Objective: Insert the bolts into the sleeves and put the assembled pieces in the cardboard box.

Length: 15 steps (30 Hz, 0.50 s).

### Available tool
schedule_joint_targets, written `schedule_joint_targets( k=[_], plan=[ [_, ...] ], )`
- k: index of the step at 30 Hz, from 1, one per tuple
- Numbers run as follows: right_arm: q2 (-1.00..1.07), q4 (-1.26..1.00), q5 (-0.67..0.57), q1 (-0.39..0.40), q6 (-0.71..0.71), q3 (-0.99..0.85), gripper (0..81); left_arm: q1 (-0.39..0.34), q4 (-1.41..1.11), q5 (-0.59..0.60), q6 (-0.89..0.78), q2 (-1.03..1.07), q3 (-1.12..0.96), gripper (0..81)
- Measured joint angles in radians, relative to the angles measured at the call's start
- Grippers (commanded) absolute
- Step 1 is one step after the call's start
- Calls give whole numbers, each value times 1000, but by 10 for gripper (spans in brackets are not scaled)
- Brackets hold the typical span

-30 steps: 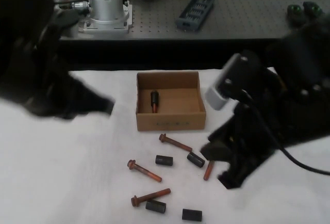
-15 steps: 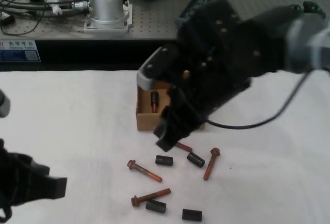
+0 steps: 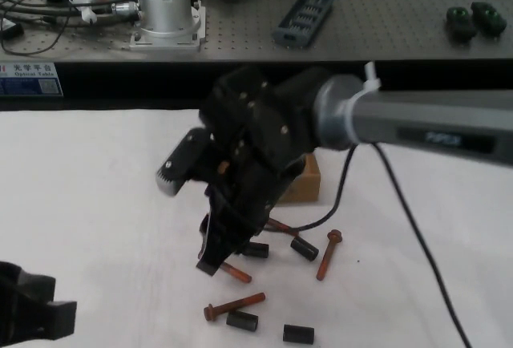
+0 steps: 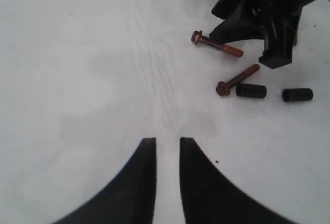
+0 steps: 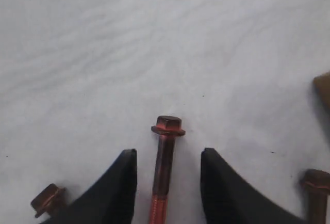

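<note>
My right gripper (image 3: 218, 258) hangs low over the loose parts in front of the cardboard box (image 3: 309, 181), which the arm mostly covers. Its jaws are open and straddle the shank of a copper bolt (image 5: 164, 158) lying on the white cloth, without pinching it. Other bolts (image 3: 234, 305) (image 3: 327, 253) and several black sleeves (image 3: 255, 249) (image 3: 304, 248) (image 3: 242, 321) lie around it. My left gripper (image 3: 44, 317) sits at the near left corner, narrowly open (image 4: 167, 141) and holding nothing. From there I see the right gripper (image 4: 250, 41) over a bolt (image 4: 216, 45).
White cloth (image 3: 96, 204) covers the bench; its left half is bare. Behind it a perforated metal table carries a silver post (image 3: 163, 3), cables and a blue rack (image 3: 303, 18). A box corner (image 5: 324, 87) is beside the right gripper.
The right arm swept left across the box and came down over the bolts. The left arm pulled back to the near left corner.
</note>
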Motion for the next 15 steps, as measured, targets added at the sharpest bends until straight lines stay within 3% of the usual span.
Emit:
schedule_joint_targets(
  k=[11, 15],
  plan=[
    [65, -4, 33, 4, -23, -9, 321, 0, 65, 0, 29, -5, 0, 125],
    [65, -3, 33, 4, -31, -11, 230, 0, 65, 0, 29, -5, 0, 125]
  ],
)
